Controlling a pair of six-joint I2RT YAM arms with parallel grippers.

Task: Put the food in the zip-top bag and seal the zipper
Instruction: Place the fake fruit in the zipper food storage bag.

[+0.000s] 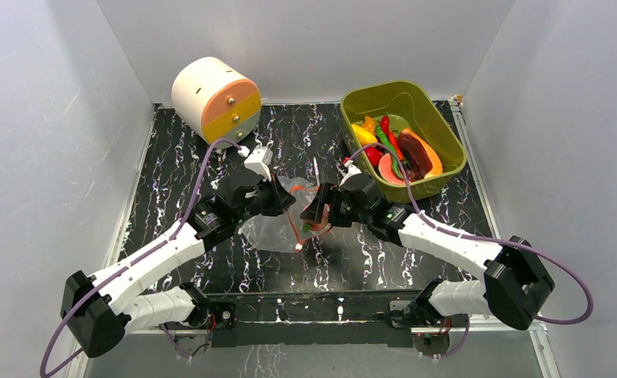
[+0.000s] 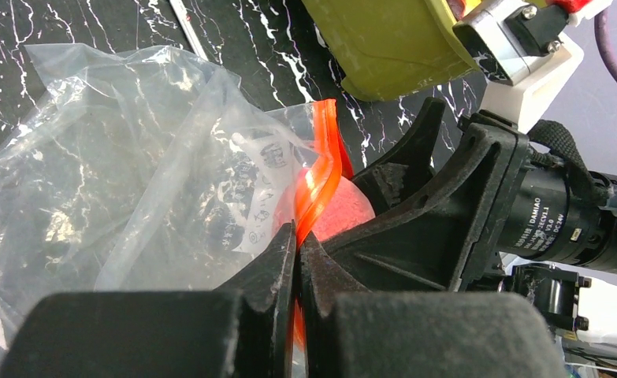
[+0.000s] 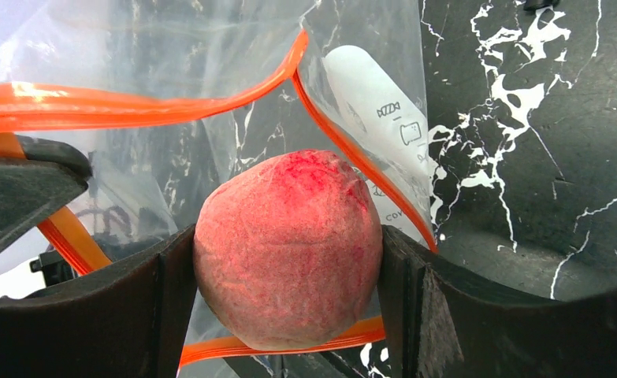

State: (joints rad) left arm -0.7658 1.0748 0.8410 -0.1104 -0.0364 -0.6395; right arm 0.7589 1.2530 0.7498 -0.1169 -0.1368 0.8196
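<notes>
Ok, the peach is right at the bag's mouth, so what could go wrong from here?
The left tool pinches only the thin zipper; if that slips, the bag could fall shut. The peach fills the right tool, and the opening looks tight, so it may snag on the zipper and shove the light bag away. Let go too early, it could roll out onto the table.

my right wrist motor [image 2: 555,214]: I read "DAMIAO" on its label | white patch [image 3: 368,98] on the zip-top bag [image 3: 171,47]: small signs, words too tiny for me to read
</notes>
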